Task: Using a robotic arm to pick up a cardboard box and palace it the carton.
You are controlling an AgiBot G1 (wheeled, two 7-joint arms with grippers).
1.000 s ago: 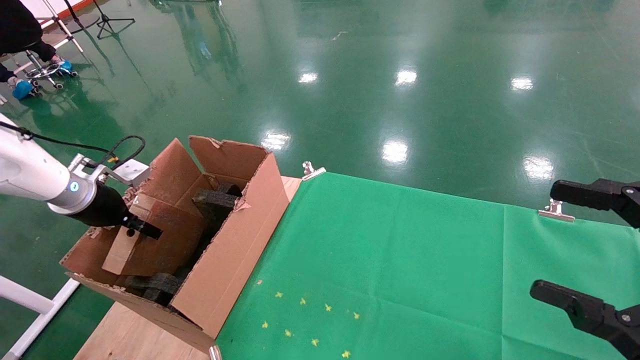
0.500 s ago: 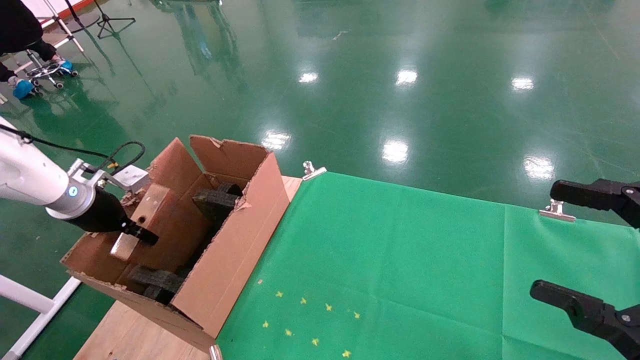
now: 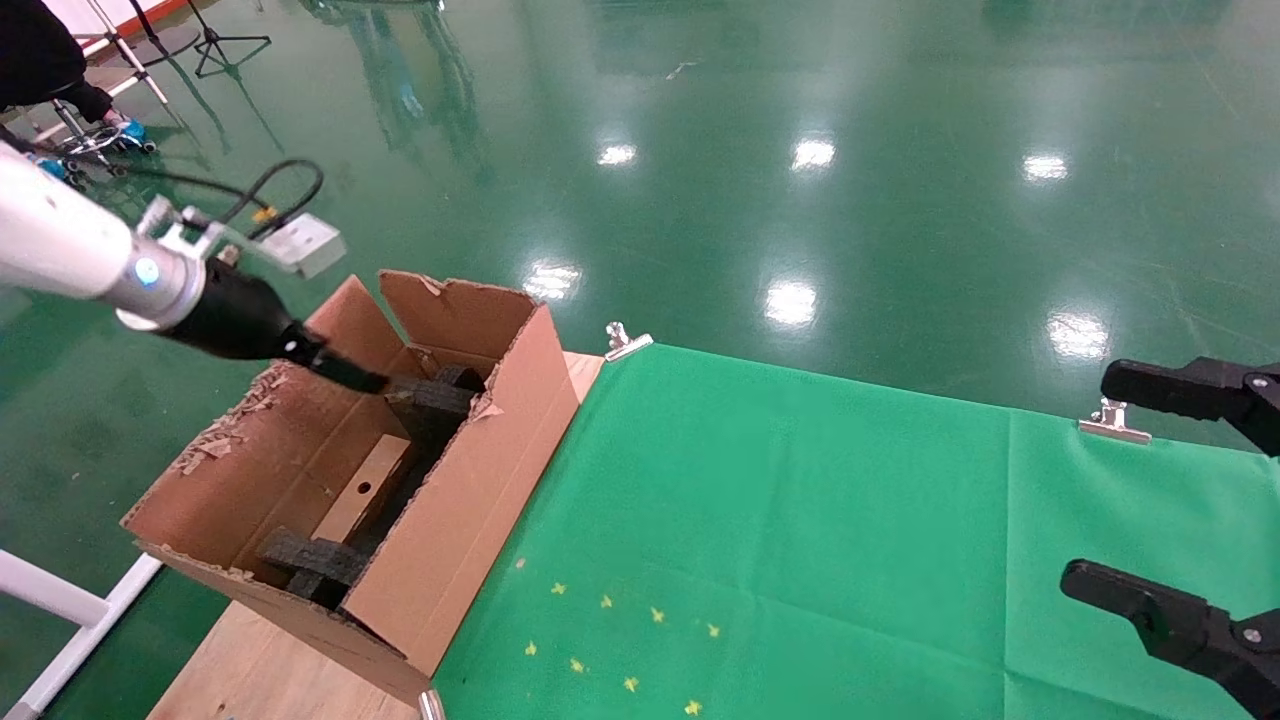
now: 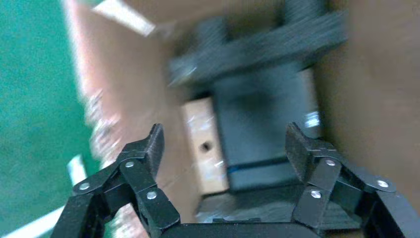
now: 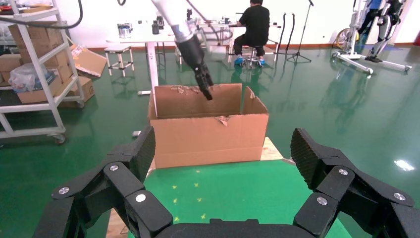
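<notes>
The carton (image 3: 470,500) stands open at the table's left end, with black foam blocks (image 3: 432,398) inside. The cardboard box (image 3: 365,487) stands on edge inside it between the foam blocks, its narrow face with the round hole facing up. My left gripper (image 3: 348,373), on the white robotic arm (image 3: 60,250), is open and empty above the carton's far left flap. In the left wrist view my left gripper (image 4: 225,144) hangs above the box (image 4: 205,148), apart from it. My right gripper (image 3: 1085,480) is open and empty at the right edge, parked over the green cloth.
Green cloth (image 3: 800,520) covers the table, held by metal clips (image 3: 625,342). Bare wood (image 3: 260,670) shows under the carton. A white frame leg (image 3: 60,610) stands on the left. A seated person (image 5: 257,27) and shelving (image 5: 34,74) are beyond the carton.
My left gripper let go of the cardboard box, which has dropped on edge into the carton. The arm has lifted up and away toward the carton's far end. The right arm has not moved.
</notes>
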